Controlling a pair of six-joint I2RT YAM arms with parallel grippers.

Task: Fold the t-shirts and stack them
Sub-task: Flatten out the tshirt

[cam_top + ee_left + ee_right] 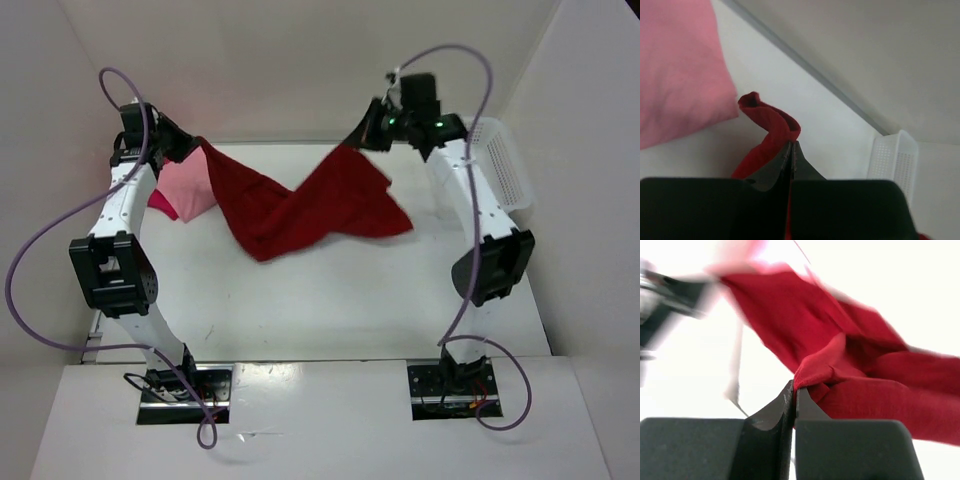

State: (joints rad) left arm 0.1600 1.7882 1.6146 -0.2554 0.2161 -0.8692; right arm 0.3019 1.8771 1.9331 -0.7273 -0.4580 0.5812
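Observation:
The dark red t-shirt [300,205] hangs stretched and twisted between both arms above the table's far half. My left gripper [190,148] is shut on its left end; the wrist view shows red cloth [771,125] pinched at the fingertips. At the far middle, my right gripper [360,138] is shut on the other end, a bunched fold [822,372] caught in its jaws. A light pink t-shirt [188,188] lies at the far left, under the left gripper, with a crimson-pink t-shirt [160,205] peeking out beneath it.
A white mesh basket [505,165] stands at the far right edge, also seen in the left wrist view as the basket [892,160]. White walls enclose the table on three sides. The arm bases sit at the near edge.

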